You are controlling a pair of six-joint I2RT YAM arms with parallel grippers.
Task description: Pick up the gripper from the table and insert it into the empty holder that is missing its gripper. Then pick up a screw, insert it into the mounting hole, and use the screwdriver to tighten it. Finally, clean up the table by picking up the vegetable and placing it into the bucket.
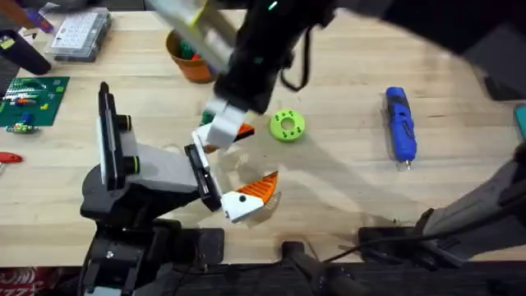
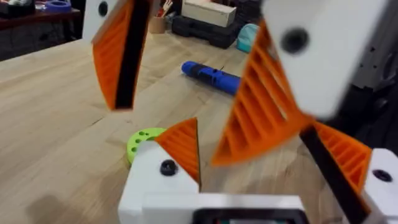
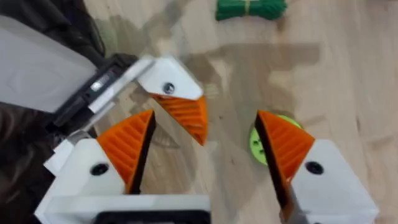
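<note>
The gripper [image 3: 177, 93], white with an orange ribbed tip, sits in the black holder [image 3: 115, 74] on the left arm's head [image 1: 148, 168]. A dark round spot marks its mounting hole; no loose screw shows. My right gripper [image 3: 205, 121] hovers open just above it, one finger on each side. The left gripper [image 2: 255, 127] is open, with a right finger [image 2: 267, 106] hanging between its tips. The blue screwdriver [image 1: 400, 123] lies at the right. The green vegetable [image 3: 252, 9] lies on the table [image 1: 345, 181]. The orange bucket [image 1: 191, 64] stands at the back, partly under the right arm.
A green ring [image 1: 286, 125] lies right of the holder. A clear parts box [image 1: 78, 33] and a green circuit board [image 1: 29, 99] sit at the left. The right arm crosses large and dark from the upper right. Bare wood lies between the ring and the screwdriver.
</note>
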